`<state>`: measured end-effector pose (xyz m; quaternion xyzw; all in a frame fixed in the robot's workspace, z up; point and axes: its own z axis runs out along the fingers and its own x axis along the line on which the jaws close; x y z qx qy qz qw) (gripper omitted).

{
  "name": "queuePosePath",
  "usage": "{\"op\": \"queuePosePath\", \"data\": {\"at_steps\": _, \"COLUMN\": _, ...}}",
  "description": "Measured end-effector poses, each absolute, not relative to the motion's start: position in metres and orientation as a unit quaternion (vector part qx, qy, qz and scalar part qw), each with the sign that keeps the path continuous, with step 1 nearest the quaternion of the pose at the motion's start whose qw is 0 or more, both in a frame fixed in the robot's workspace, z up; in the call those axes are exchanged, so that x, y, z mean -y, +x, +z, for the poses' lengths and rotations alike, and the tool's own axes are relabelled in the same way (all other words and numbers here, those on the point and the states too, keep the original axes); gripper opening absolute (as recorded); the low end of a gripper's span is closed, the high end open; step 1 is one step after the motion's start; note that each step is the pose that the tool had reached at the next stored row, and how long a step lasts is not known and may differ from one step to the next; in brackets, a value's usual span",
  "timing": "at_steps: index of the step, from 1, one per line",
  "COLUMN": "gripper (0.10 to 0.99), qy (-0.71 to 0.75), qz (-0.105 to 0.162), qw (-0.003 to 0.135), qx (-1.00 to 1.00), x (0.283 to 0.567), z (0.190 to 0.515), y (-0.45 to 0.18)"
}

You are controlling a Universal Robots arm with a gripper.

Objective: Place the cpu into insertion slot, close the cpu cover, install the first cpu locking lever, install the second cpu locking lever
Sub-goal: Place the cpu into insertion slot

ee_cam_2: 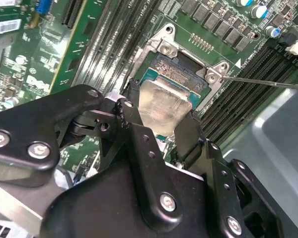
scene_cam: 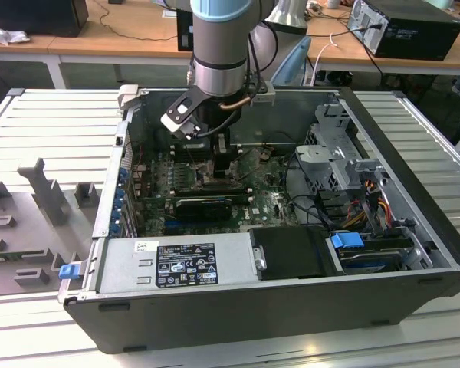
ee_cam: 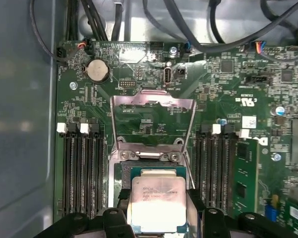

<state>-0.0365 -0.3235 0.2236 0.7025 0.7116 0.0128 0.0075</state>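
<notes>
First wrist view: print-faced cpu (ee_cam: pixel 156 206) between jaws, over insertion slot (ee_cam: pixel 148 155).

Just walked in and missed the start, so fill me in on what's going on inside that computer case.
A robot arm reaches down into the open computer case, over the motherboard. Its gripper is shut on the cpu, a finger at each of two opposite edges, holding it right over the insertion slot. Whether the chip is fully seated cannot be told. The cpu cover is swung open off the slot, so nothing has been closed or locked yet.
</notes>
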Motion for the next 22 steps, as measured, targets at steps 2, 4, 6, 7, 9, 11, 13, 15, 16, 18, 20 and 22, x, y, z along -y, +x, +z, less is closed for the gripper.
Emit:
{"op": "queuePosePath", "data": {"at_steps": 2, "gripper": 0.525, "qy": 0.703, "qz": 0.013, "qw": 0.007, "qx": -0.711, "x": 0.322, "z": 0.221, "y": -0.037}}
{"op": "queuePosePath", "data": {"at_steps": 4, "gripper": 0.525, "qy": 0.706, "qz": 0.013, "qw": 0.007, "qx": -0.708, "x": 0.322, "z": 0.219, "y": -0.040}}
{"op": "queuePosePath", "data": {"at_steps": 6, "gripper": 0.525, "qy": 0.708, "qz": 0.013, "qw": 0.008, "qx": -0.706, "x": 0.321, "z": 0.218, "y": -0.041}}
{"op": "queuePosePath", "data": {"at_steps": 7, "gripper": 0.525, "qy": 0.710, "qz": 0.013, "qw": 0.008, "qx": -0.704, "x": 0.321, "z": 0.217, "y": -0.041}}
{"op": "queuePosePath", "data": {"at_steps": 9, "gripper": 0.525, "qy": 0.714, "qz": 0.013, "qw": 0.008, "qx": -0.700, "x": 0.320, "z": 0.214, "y": -0.041}}
{"op": "queuePosePath", "data": {"at_steps": 11, "gripper": 0.525, "qy": 0.718, "qz": 0.013, "qw": 0.008, "qx": -0.696, "x": 0.319, "z": 0.212, "y": -0.041}}
{"op": "queuePosePath", "data": {"at_steps": 13, "gripper": 0.525, "qy": 0.719, "qz": 0.013, "qw": 0.008, "qx": -0.694, "x": 0.319, "z": 0.210, "y": -0.040}}
{"op": "queuePosePath", "data": {"at_steps": 15, "gripper": 0.525, "qy": 0.719, "qz": 0.013, "qw": 0.007, "qx": -0.695, "x": 0.318, "z": 0.208, "y": -0.041}}
{"op": "queuePosePath", "data": {"at_steps": 16, "gripper": 0.525, "qy": 0.719, "qz": 0.013, "qw": 0.007, "qx": -0.695, "x": 0.318, "z": 0.207, "y": -0.041}}
{"op": "queuePosePath", "data": {"at_steps": 18, "gripper": 0.525, "qy": 0.717, "qz": 0.013, "qw": 0.007, "qx": -0.697, "x": 0.317, "z": 0.206, "y": -0.041}}
{"op": "queuePosePath", "data": {"at_steps": 20, "gripper": 0.525, "qy": 0.713, "qz": 0.013, "qw": 0.007, "qx": -0.701, "x": 0.315, "z": 0.205, "y": -0.041}}
{"op": "queuePosePath", "data": {"at_steps": 22, "gripper": 0.525, "qy": 0.712, "qz": 0.013, "qw": 0.007, "qx": -0.702, "x": 0.315, "z": 0.204, "y": -0.041}}
